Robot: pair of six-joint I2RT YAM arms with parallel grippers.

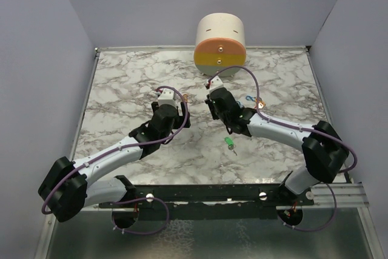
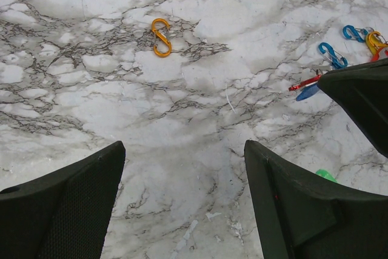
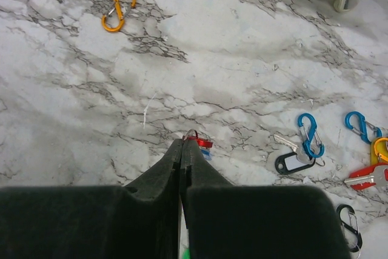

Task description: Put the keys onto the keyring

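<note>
step: you go for a key | right pincer (image 3: 183, 145) together, tips on red item (image 3: 200, 142) above surface (image 3: 242, 59), hold unclear | left pincer (image 2: 185, 150) apart, empty | green key (image 1: 229, 142) loose nearby | next: open right pincer

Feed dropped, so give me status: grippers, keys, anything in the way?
Left gripper open, holding nothing. Right gripper shut on red clip, something blue under it. Green key, black key not held. Nothing blocking seen.
</note>
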